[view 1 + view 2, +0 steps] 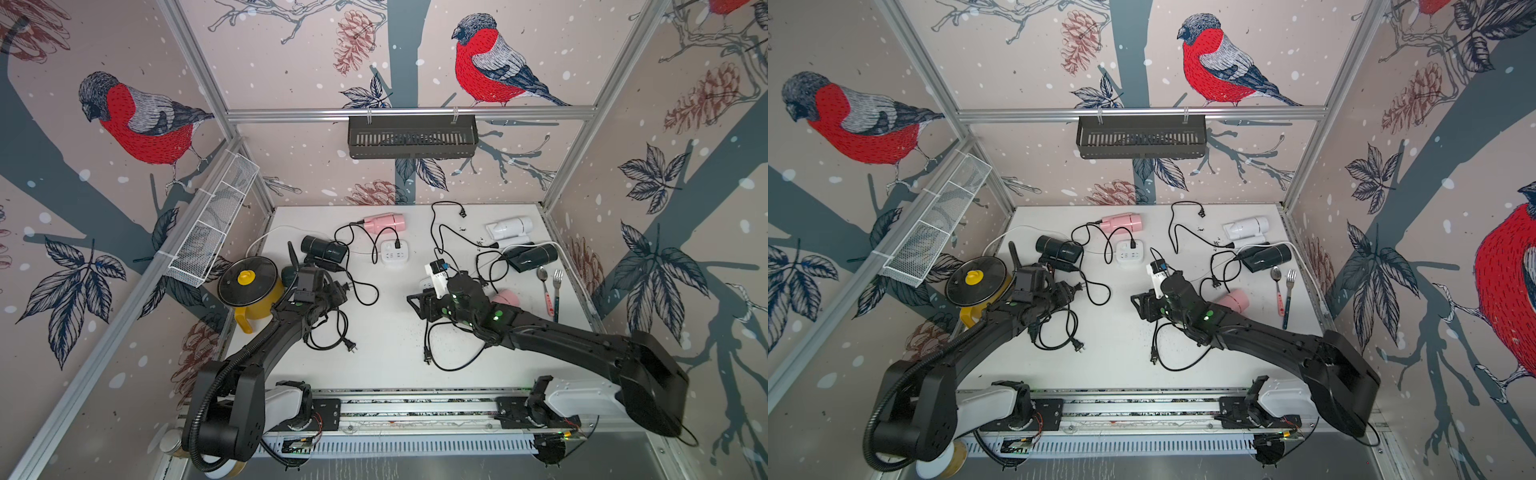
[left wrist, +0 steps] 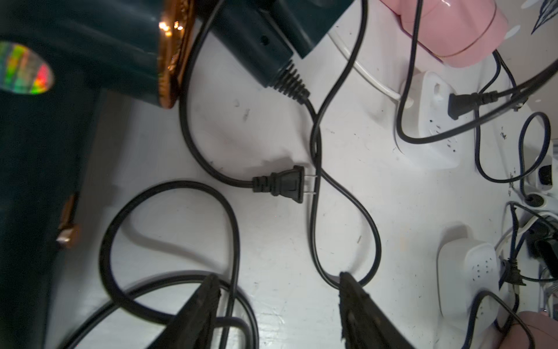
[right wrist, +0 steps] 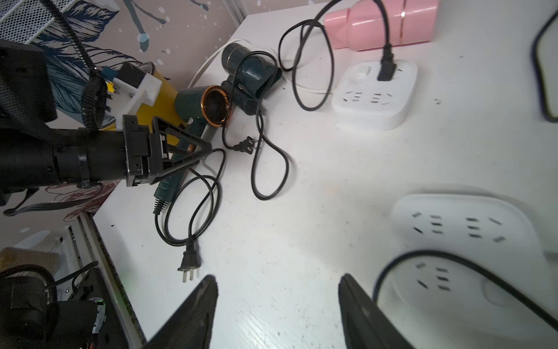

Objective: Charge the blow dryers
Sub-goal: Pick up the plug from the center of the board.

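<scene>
On the white table (image 1: 390,332), six dryers counted: rear pink dryer (image 1: 384,222) by the back edge; near pink dryer (image 1: 505,297) partly under the right arm; white dryer (image 1: 509,228) and black dryer (image 1: 534,255) toward the right side; dark dryer (image 1: 324,249) and copper-nozzled dryer (image 3: 188,102) toward the left, the latter beside one yellow pot (image 1: 259,309); two white power strips: rear strip (image 1: 390,255) carrying one inserted plug (image 3: 386,66), near strip (image 3: 462,229) with one cord lying across it; left gripper (image 2: 277,302), jaws apart, nothing between them, above loose cords and one loose plug (image 2: 283,185); right gripper (image 3: 277,302), jaws apart, nothing held, just beside the near strip; one spoon (image 1: 543,276) and one fork (image 1: 557,291) at the right edge.
</scene>
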